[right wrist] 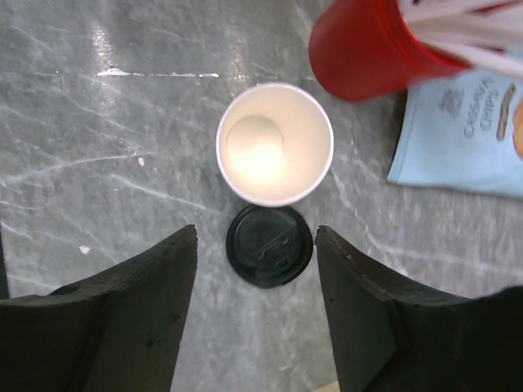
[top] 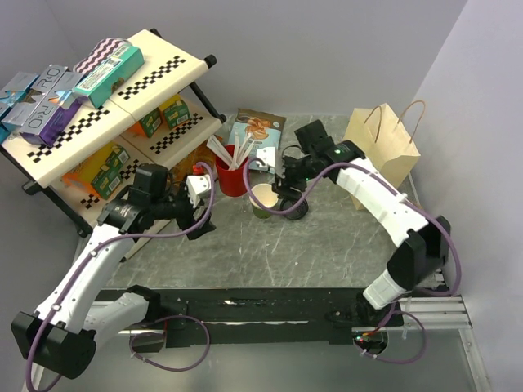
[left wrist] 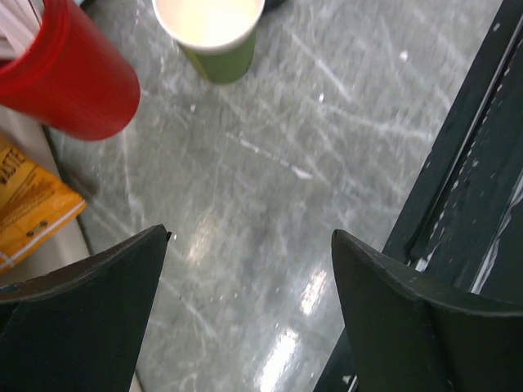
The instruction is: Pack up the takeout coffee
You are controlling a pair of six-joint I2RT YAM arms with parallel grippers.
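Observation:
The takeout coffee cup is dark green with a cream inside. It stands open and upright on the table. It also shows in the top view and the left wrist view. Its round black lid lies flat on the table, right beside the cup. My right gripper is open and empty. It hangs over the lid with one finger on each side, and in the top view it leaves the lid mostly uncovered. My left gripper is open and empty above bare table, left of the cup.
A red cup with white stirrers stands just left of and behind the green cup. A light-blue snack bag lies behind it. A brown paper bag stands at the back right. A checkered shelf with packets fills the left. A black rail runs along the near edge.

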